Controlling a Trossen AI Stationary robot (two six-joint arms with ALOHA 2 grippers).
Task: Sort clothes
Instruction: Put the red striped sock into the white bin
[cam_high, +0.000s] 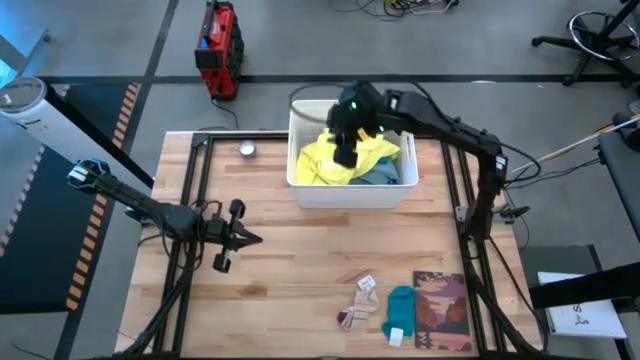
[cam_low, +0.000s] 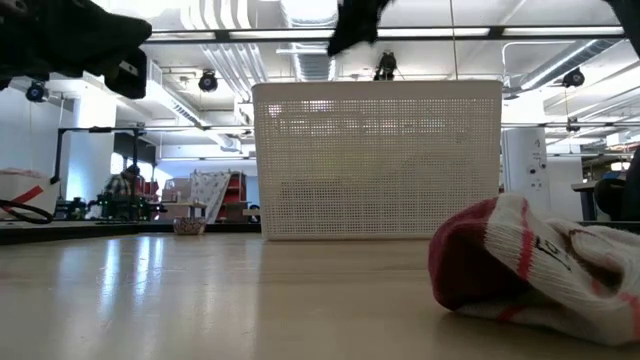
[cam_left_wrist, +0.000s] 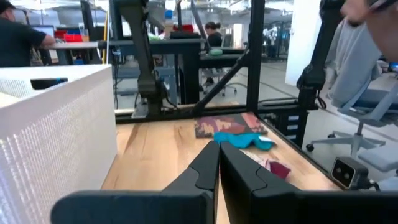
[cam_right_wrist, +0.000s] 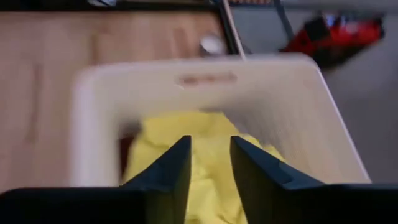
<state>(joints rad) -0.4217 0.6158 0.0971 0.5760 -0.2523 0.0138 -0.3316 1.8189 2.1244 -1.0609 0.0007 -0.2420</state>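
Neon yellow garment (cam_right_wrist: 205, 155) lies in the basket (cam_right_wrist: 311, 106) beneath right claw (cam_right_wrist: 209, 163).

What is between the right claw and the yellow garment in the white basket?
Nothing visible. The right claw hangs open directly above the yellow garment inside the white basket, with only air between them.

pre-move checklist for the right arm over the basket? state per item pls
1. Right gripper above the white basket: ok.
2. Jaws parted, nothing between them: ok.
3. Yellow garment directly below the jaws: ok.
4. Left gripper shut, parked over bare table, clear of the basket: ok.
5. Teal sock and other socks lie near the table's front edge, away from the basket: ok.
6. What lies under the yellow garment: cannot tell.
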